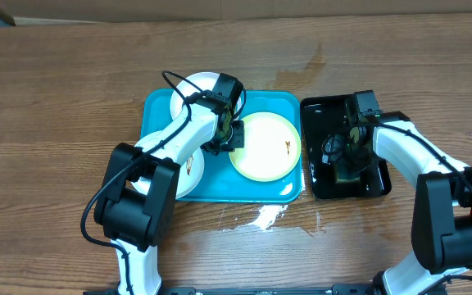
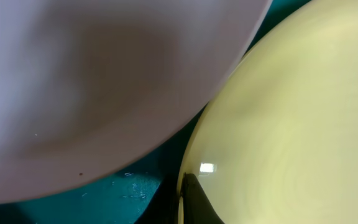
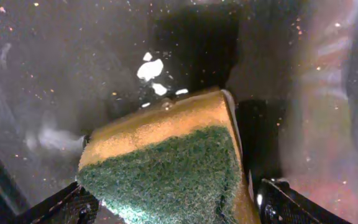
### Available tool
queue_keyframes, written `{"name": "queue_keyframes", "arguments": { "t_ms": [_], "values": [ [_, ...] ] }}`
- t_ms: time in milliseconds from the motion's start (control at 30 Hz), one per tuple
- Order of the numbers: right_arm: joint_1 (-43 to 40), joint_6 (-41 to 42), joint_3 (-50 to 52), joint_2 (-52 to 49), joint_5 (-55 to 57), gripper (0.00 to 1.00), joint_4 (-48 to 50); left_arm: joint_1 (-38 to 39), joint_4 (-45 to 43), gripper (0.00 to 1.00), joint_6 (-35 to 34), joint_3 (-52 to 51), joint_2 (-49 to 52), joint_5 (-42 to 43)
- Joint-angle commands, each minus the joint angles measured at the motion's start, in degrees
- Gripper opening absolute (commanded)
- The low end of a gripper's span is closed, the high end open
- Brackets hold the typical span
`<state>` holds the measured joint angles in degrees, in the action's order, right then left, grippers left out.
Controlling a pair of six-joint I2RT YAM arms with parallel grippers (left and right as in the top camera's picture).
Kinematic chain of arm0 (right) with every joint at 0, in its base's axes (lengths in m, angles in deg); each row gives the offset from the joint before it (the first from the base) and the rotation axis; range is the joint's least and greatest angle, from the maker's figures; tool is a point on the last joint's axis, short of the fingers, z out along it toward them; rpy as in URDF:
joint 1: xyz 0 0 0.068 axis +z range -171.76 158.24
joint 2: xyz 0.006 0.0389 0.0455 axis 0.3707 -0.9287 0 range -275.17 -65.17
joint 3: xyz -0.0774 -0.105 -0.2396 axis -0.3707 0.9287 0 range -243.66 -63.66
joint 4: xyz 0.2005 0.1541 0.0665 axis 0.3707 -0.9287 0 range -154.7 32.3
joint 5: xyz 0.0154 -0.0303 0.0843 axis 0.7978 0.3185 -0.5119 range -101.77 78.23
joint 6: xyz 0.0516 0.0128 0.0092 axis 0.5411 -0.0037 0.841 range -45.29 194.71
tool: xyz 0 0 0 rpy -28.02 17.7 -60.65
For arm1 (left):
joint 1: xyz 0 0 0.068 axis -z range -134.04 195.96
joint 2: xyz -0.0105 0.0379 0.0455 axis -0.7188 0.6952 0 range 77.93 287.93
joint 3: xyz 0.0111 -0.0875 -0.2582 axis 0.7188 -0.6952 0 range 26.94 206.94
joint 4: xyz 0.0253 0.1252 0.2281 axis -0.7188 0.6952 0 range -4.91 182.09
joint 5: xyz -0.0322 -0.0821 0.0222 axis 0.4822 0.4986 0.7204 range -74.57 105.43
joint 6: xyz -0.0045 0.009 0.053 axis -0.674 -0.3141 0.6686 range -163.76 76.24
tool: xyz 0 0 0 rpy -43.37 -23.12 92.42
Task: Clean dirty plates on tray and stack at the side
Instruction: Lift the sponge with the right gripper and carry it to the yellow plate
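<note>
Black tray (image 1: 318,187) on the right side of the wooden table (image 1: 56,98); tray floor is wet and speckled with fine grit; sponge (image 3: 166,162) in it, yellow body with a green scouring face, looks tilted, shadow under it; a few bright white patches (image 3: 151,68) on the black floor just beyond the sponge; whitish puddle (image 1: 262,217) on the table near the front edge; darker damp stain (image 1: 306,65) further back.

No readable text, labels, or numbers
</note>
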<state>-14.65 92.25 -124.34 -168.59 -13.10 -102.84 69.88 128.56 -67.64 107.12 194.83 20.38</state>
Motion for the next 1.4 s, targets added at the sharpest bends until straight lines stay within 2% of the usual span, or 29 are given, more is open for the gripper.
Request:
{"name": "queue_keyframes", "arguments": {
  "t_ms": [0,67,100,133,167,233,267,667,800,933,1200,1367],
  "values": [
    [-0.4,0.0,0.7,-0.2,-1.4,0.76,-0.2,0.6,1.0,0.04,1.1,0.5,-0.6,-0.2],
    [-0.4,0.0,0.7,-0.2,-1.4,0.66,-0.4,0.6,1.0,0.04,0.8,0.8,-2.3,-1.4],
    [-0.4,0.0,0.7,-0.2,-1.4,0.59,-0.4,0.6,1.1,0.04,0.5,0.8,-3.4,-2.6],
    [-0.4,0.0,0.7,-0.2,-1.4,0.49,-0.3,0.6,1.4,0.04,0.5,0.8,-4.3,-3.7],
    [-0.4,0.0,0.7,-0.2,-1.4,0.33,-0.1,0.6,2.0,0.04,0.5,0.8,-5.3,-4.7],
    [-0.4,0.0,0.1,-0.2,-1.4,0.09,0.0,0.6,3.2,0.04,0.5,0.8,-6.7,-6.8],
    [-0.4,0.0,-0.7,-0.2,-1.4,0.04,-0.3,0.6,3.7,0.04,0.5,0.8,-7.4,-7.5],
    [-0.4,0.0,-12.4,1.9,-1.4,0.04,-11.4,1.0,9.1,0.04,0.5,0.8,-10.6,-16.0],
    [-0.4,-0.2,-12.9,2.7,-4.8,0.04,-11.4,1.1,9.7,0.04,0.6,0.8,-11.2,-15.5],
    [-0.5,-4.1,-13.0,2.7,-9.3,0.04,-10.4,0.6,9.7,0.04,2.4,0.8,-11.3,-15.5],
    [-1.4,-4.1,-19.8,2.7,-9.3,0.04,-17.5,0.5,10.3,0.04,4.2,0.8,-11.3,-15.4],
    [-1.4,-3.8,-20.0,2.6,-9.2,0.04,-20.0,0.5,11.7,0.04,4.2,0.8,-11.3,-15.7]
  ]
}}
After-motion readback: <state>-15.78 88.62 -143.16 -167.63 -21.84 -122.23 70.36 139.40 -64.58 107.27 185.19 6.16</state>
